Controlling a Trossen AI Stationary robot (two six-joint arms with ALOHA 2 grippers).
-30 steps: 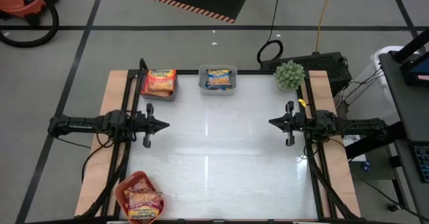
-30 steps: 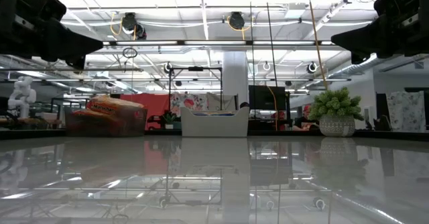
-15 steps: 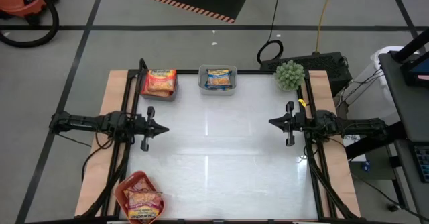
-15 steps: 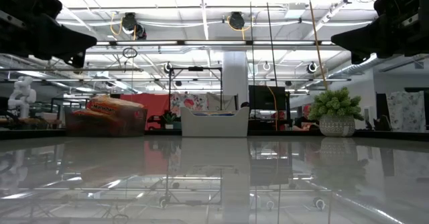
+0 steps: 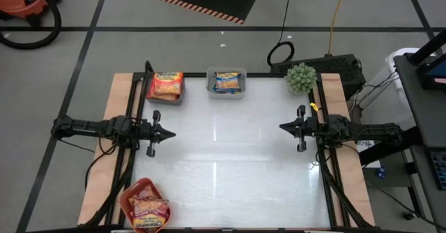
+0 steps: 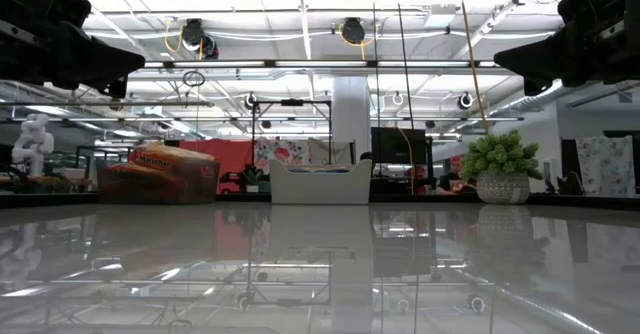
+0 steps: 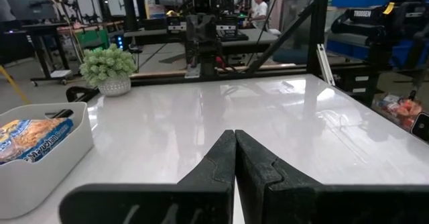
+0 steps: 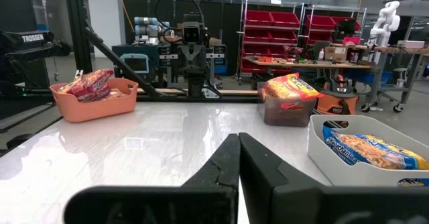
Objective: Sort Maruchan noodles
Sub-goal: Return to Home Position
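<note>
The whole middle of the glossy white tabletop (image 5: 230, 156) lies open to us, a wide lane between the left gripper (image 5: 171, 129) and the right gripper (image 5: 282, 127), both pinched closed at the side edges. Obstacles line the far edge: a dark rectangular plastic bin (image 5: 169, 100), a pale grey plastic bin (image 5: 210, 84) and a green potted plant (image 5: 301, 78). A salmon-red plastic bin (image 5: 125, 199) blocks our near left corner.

dark bin (image 5: 167, 101): 1 | grey bin (image 5: 210, 84): 1 | orange bin (image 5: 124, 199): 1 | potted plant (image 5: 301, 77): 1 | left arm (image 5: 90, 128), right arm (image 5: 362, 130): 2 | noodle packets (image 5: 226, 82): stacked, total cannot be told
</note>
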